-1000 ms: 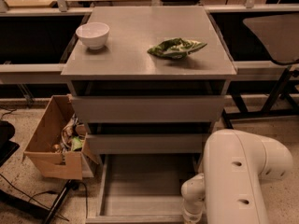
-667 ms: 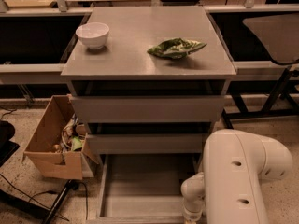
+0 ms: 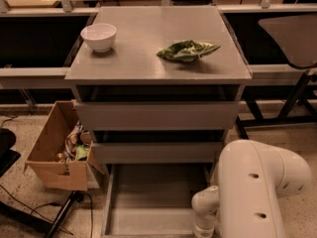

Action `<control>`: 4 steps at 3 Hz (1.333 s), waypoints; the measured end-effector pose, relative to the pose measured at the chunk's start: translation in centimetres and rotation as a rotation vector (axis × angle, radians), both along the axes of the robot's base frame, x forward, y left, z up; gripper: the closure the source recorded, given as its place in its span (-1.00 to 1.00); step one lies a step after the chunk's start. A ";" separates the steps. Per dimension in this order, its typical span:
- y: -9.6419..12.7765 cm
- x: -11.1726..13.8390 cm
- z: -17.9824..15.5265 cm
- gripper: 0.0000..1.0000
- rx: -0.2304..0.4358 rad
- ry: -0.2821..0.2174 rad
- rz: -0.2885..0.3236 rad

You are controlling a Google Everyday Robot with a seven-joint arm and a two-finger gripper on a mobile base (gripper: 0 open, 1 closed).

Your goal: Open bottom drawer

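A grey three-drawer cabinet stands in the middle of the camera view. Its bottom drawer is pulled far out toward me and shows an empty grey inside. The top drawer and middle drawer are pushed in. My white arm fills the lower right, with a joint reaching down at the drawer's right front corner. The gripper itself is below the picture's bottom edge and out of view.
A white bowl and a green chip bag sit on the cabinet top. An open cardboard box of small items stands on the floor to the left. Cables and a black stand leg lie at the lower left. A chair is at the right.
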State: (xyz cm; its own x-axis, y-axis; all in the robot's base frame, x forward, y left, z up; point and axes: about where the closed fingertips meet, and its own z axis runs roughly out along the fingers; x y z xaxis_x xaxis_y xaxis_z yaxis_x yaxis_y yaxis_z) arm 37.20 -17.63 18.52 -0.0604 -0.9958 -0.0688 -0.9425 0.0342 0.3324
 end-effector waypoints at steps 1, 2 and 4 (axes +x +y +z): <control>0.0 -1.0 -0.1 1.00 0.006 0.028 -0.001; -0.6 -2.3 -0.3 0.95 0.006 0.064 -0.006; -0.6 -2.3 -0.3 0.03 0.006 0.064 -0.006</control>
State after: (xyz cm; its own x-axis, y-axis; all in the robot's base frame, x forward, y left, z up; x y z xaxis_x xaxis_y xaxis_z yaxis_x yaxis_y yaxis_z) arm 34.92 -18.18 18.21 -0.0710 -0.9950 -0.0706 -0.9191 0.0377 0.3923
